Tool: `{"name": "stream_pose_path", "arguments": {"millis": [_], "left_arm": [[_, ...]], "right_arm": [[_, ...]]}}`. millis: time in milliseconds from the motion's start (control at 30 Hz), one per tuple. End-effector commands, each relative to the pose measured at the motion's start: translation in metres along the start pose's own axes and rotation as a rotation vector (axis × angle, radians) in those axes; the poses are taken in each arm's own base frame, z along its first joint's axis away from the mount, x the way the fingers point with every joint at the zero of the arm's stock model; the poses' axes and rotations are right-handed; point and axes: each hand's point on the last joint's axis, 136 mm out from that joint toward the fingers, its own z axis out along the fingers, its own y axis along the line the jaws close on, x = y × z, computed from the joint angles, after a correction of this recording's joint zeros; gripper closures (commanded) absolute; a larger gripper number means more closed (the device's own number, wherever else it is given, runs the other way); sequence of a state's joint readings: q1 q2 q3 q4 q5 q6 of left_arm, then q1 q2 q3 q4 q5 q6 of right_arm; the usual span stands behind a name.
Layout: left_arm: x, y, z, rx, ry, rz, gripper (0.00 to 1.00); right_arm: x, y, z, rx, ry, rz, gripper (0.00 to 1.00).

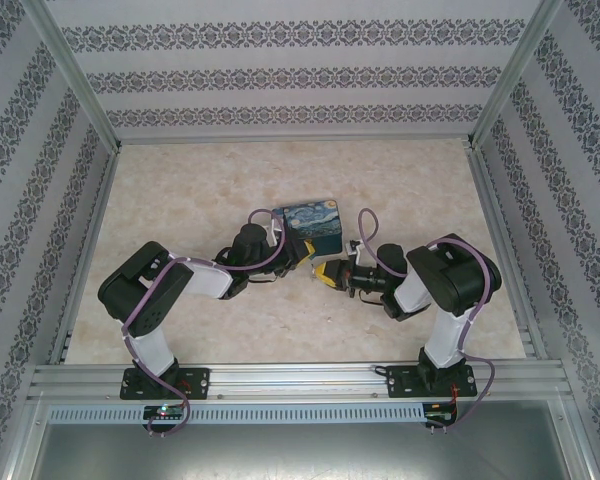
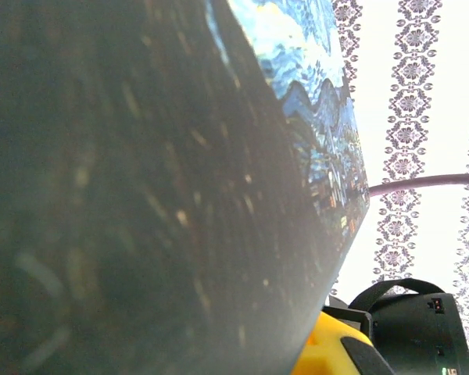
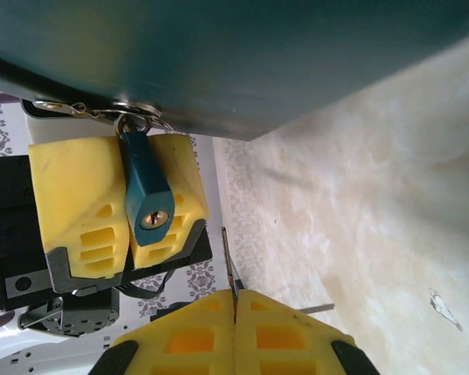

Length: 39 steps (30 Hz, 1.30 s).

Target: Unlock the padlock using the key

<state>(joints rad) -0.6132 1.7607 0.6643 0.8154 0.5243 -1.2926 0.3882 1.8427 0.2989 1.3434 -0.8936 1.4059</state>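
Note:
The blue-grey padlock [image 3: 147, 191] hangs from a metal hasp on the blue painted tin [image 3: 219, 55], its brass keyhole facing my right wrist camera. My left gripper [image 3: 137, 156] is shut on the padlock, with one yellow finger on each side of its body. My right gripper [image 3: 235, 308] is shut on the key [image 3: 230, 262]. The thin blade sticks out edge-on, below and to the right of the keyhole, apart from it. From above, the left gripper [image 1: 298, 250] and right gripper [image 1: 325, 272] face each other just under the tin [image 1: 312, 226].
The tin's dark side [image 2: 141, 195] sits right against the left wrist camera, with a yellow finger [image 2: 332, 351] of the left gripper beside it. The marbled table [image 1: 180, 190] is walled by patterned panels and metal posts on three sides.

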Motion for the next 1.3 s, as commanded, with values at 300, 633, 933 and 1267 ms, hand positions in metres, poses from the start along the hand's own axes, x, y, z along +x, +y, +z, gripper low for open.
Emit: {"name": "stream_pose_path", "arguments": {"millis": [300,633,933,1267], "left_arm": [[-0.001,-0.010,0.000,0.032,0.021,0.058,1.00],[-0.001,-0.008,0.001,0.023,0.025,0.061,1.00],[-0.001,-0.002,0.003,0.008,0.026,0.058,1.00],[-0.002,-0.002,0.005,0.012,0.028,0.059,1.00]], "right_arm": [[-0.003,0.016,-0.008,-0.047,-0.007,-0.073,1.00],[-0.005,0.020,-0.012,-0.056,-0.015,-0.070,1.00],[-0.004,0.023,-0.014,-0.061,-0.020,-0.071,1.00],[-0.005,0.027,-0.012,-0.069,-0.018,-0.075,1.00]]}}
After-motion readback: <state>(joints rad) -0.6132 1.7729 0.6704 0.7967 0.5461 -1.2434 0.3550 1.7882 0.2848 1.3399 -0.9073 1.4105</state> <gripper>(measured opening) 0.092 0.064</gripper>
